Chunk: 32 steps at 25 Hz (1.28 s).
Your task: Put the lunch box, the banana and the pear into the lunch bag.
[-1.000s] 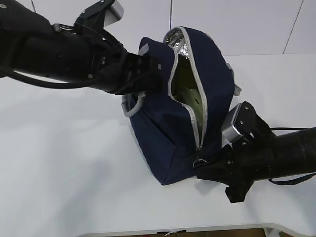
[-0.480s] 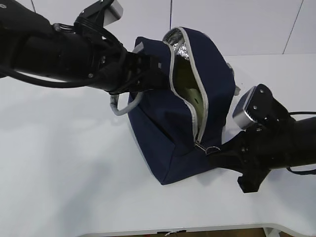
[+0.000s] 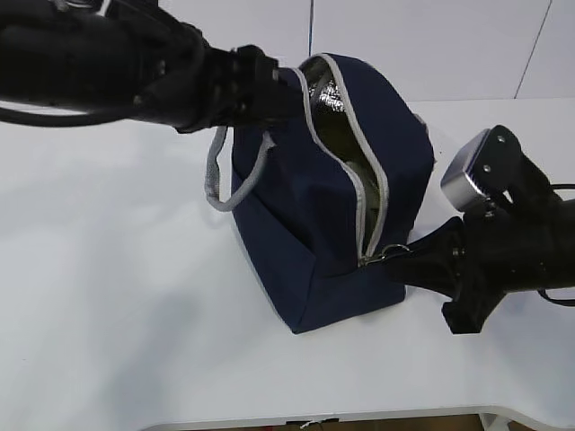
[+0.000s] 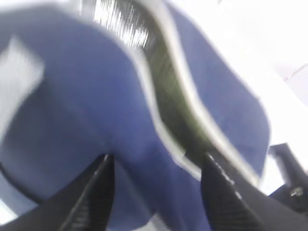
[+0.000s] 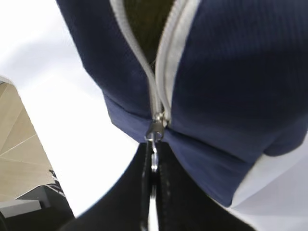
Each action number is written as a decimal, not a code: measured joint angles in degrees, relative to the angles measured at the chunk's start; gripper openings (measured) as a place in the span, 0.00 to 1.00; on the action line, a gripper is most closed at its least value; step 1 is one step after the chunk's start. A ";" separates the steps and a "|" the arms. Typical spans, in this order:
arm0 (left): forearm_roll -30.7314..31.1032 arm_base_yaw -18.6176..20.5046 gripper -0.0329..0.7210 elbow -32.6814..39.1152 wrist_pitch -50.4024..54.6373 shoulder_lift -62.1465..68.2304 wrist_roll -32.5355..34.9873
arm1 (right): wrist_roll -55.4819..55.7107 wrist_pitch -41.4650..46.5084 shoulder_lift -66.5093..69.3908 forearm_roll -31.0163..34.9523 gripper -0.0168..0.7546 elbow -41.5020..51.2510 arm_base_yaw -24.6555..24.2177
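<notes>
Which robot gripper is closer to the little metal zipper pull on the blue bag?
The right one. The right gripper is shut on the zipper pull at the low end of the lunch bag. The left gripper is open at the bag's top end.

Motion blur smears the lunch bag (image 4: 120, 125) in the left wrist view; inside its narrow opening (dark olive, shadowed) the contents cannot be told apart.

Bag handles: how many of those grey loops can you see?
1. The grey handle hangs loose on the lunch bag's left side, just below the left arm. A second one may be hidden behind the bag or that arm.
</notes>
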 joint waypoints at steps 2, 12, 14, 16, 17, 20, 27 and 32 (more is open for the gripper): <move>0.53 0.00 0.60 0.00 -0.14 -2.08 0.28 | 0.23 0.00 -0.33 -0.08 0.05 0.00 0.00; 5.20 0.00 0.60 0.00 10.85 -6.78 0.88 | 1.23 0.00 -0.33 -3.00 0.05 0.00 0.00; 5.84 0.00 0.60 0.92 12.10 -7.51 1.27 | 1.23 0.00 -0.33 -3.10 0.05 0.00 0.00; 5.95 -0.02 0.60 3.12 12.03 -9.29 3.08 | 1.23 0.00 -0.33 -3.10 0.05 0.00 0.00; 5.95 -0.34 0.60 4.76 11.08 -10.29 4.21 | 1.23 0.00 -0.33 -3.10 0.05 0.00 0.00; 5.95 -2.95 0.60 10.16 5.67 -14.48 7.94 | 1.23 0.00 -0.33 -3.14 0.05 0.00 0.00; 4.33 -10.80 0.60 15.62 -5.71 -13.12 10.44 | 1.23 0.00 -0.35 -3.14 0.05 0.00 0.00; 1.00 -11.45 0.60 15.62 -9.51 -7.57 10.58 | 1.33 0.68 -0.45 -3.24 0.05 0.00 0.00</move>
